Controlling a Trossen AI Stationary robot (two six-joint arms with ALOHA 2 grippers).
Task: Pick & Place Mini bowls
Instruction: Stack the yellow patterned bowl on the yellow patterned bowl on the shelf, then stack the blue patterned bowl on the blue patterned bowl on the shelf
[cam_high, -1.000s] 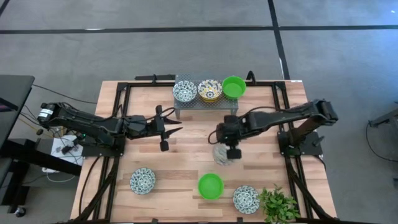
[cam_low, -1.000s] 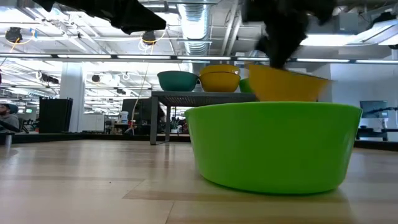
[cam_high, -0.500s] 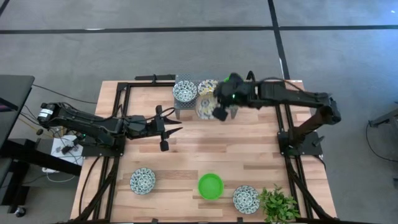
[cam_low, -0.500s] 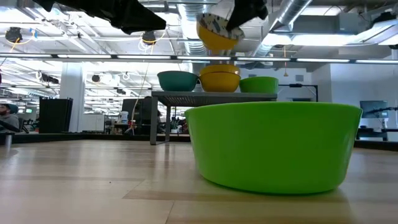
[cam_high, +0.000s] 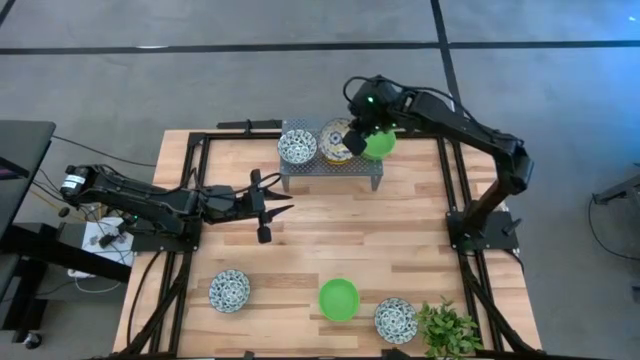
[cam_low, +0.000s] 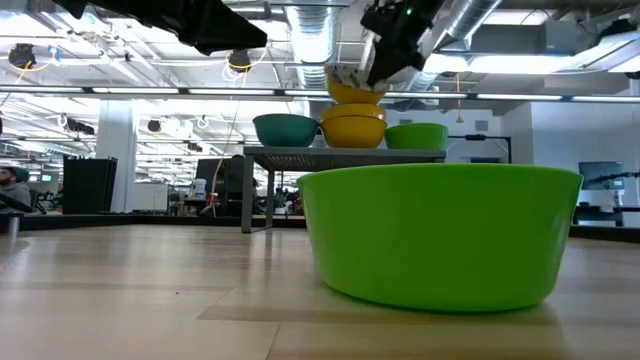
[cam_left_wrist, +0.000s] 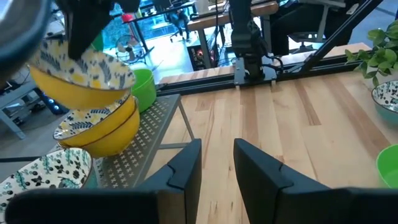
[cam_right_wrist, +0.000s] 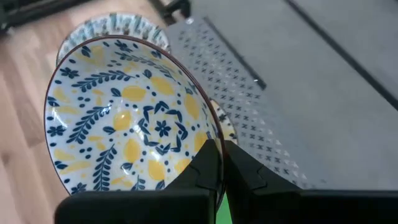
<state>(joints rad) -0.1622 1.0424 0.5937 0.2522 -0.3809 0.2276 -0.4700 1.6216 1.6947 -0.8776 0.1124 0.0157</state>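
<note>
My right gripper (cam_high: 357, 130) is shut on a yellow patterned mini bowl (cam_right_wrist: 127, 121), held over the grey mesh rack (cam_high: 330, 167) at the table's far edge. It is just above a second yellow bowl (cam_low: 352, 127) that sits on the rack between a blue-and-white bowl (cam_high: 297, 147) and a green bowl (cam_high: 380, 143). Whether the two yellow bowls touch, I cannot tell. My left gripper (cam_left_wrist: 216, 163) is open and empty over the table's left middle (cam_high: 270, 210). My right gripper holds the yellow bowl by its rim (cam_right_wrist: 210, 135), on the side toward the table's right, with one finger (cam_right_wrist: 205, 165) inside the bowl and one outside. The fingers come slanting down from above. The bowl (cam_low: 355, 85) hangs tilted over the bowl on the rack.
On the near part of the table stand a blue-and-white bowl (cam_high: 229, 290), a green bowl (cam_high: 338, 299) and another blue-and-white bowl (cam_high: 395, 320). A leafy plant (cam_high: 447, 330) stands at the near right corner. Bare wood lies in the table's middle.
My right gripper has carried the yellow bowl up from the table's middle and toward the far edge. It has then come down over the yellow bowl on the rack. The bowl stays tilted in the hold.
</note>
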